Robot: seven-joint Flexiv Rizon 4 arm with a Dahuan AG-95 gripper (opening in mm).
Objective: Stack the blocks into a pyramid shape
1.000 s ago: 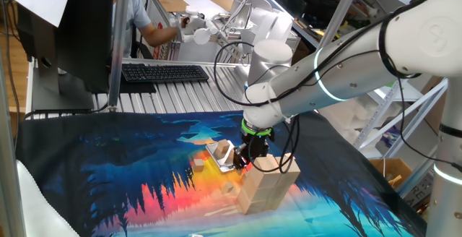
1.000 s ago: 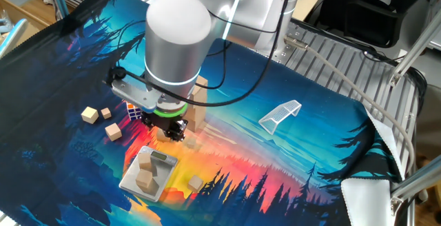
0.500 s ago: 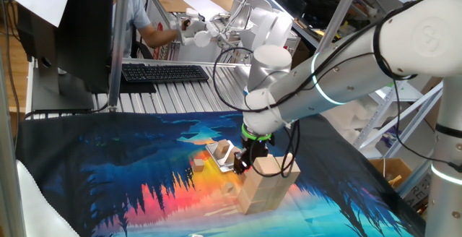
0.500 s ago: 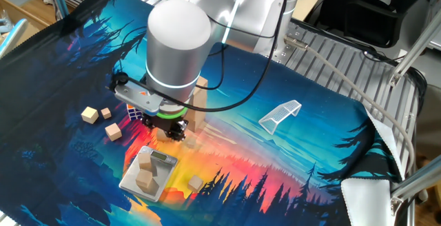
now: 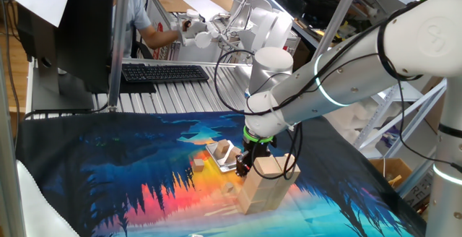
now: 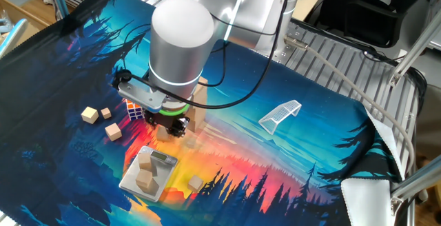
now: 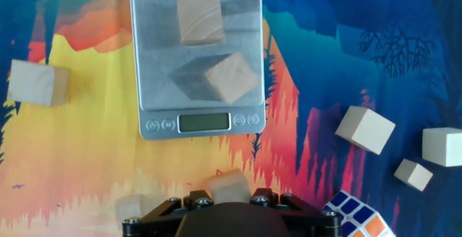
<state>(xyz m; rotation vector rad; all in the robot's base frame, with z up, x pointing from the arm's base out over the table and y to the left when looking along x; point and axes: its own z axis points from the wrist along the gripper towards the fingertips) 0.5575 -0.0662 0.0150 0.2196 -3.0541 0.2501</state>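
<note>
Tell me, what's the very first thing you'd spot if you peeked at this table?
The big white robot arm, bending down over a bright sunset-and-forest cloth that covers the table. Its claw hangs right beside a stack of pale wooden blocks near the middle. Close by, a flat silver scale has two wooden cubes sitting on it, and a colourful puzzle cube peeks out by the arm.

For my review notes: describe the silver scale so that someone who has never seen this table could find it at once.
On the sunset-forest cloth, look just in front of the gripper, beside the stacked wooden bricks. The scale is a flat silver-grey rectangle with a small display and buttons along one edge. It is the only metal slab there, and two wooden cubes sit on it.
</note>
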